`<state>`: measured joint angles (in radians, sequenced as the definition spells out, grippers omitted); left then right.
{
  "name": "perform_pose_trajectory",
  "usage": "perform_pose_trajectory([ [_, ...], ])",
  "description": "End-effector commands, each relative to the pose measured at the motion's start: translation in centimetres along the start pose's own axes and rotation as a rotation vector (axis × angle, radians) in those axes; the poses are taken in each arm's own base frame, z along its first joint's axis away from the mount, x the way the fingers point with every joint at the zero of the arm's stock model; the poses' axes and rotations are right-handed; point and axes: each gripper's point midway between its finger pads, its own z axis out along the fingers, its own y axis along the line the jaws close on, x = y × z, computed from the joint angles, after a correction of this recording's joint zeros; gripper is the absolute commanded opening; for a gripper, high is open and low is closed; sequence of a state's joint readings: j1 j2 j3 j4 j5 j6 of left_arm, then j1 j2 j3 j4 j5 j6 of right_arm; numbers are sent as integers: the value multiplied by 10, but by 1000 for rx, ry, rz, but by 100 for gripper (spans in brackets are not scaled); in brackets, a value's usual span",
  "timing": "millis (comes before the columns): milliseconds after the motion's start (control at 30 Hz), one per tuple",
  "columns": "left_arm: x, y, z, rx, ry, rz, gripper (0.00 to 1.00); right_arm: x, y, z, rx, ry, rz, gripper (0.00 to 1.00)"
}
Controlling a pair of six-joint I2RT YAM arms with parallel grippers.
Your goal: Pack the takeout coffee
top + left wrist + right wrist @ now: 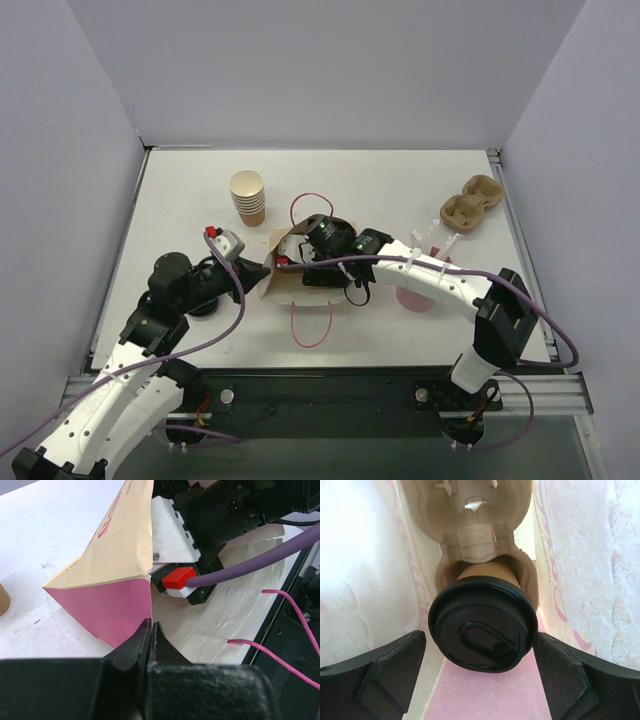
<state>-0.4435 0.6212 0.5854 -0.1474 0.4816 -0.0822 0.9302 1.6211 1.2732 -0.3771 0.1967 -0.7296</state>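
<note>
- Reading right claw (479,652): jaws wide open, one finger each side of the coffee (485,574), gripping nothing. We see gaps on both sides of the lid (480,637).
- Coffee points its lid at the claw, base in a pocket of the carrier (470,535), both inside the bag (115,545). Looks seated to us; how deep, we can't tell.
- Left claw (151,630): pinched shut at the bag's mouth edge, apparently on the paper, propping it open.
- Step in hand, our read: release done, right claw must exit.
- Doing it well: back straight out along the bag, jaws wide until the fingers clear the lid, no sideways drift. Bag walls sit close on both flanks.
- Left pinch should hold until the right claw is out, else the mouth may sag onto it.
- Risk: a finger clipping the lid rim tips the coffee out of its pocket.
</note>
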Motion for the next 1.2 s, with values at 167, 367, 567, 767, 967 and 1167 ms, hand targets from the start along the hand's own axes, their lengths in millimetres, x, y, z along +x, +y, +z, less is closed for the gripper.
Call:
perform_pose_trajectory([
  [167, -14, -4, -5, -5, 21, -38, 0, -5, -27, -31, 65, -16, 79, 92],
  [367, -12, -3, -3, -9, 30, -41, 0, -10, -32, -35, 71, -36, 90, 93],
  [567, -13, -1, -1, -15, 38, -57, 0, -19, -32, -36, 52, -68, 103, 83],
  [767, -15, 5, -1, -48, 54, -57, 0, -23, -32, -40, 50, -88, 114, 84],
  [967, -23, 6, 0, -64, 61, -83, 0, -23, -27, -45, 24, -106, 116, 79],
  [1167, -32, 5, -2, -75, 73, -107, 0, -24, -21, -51, -6, -131, 134, 80],
])
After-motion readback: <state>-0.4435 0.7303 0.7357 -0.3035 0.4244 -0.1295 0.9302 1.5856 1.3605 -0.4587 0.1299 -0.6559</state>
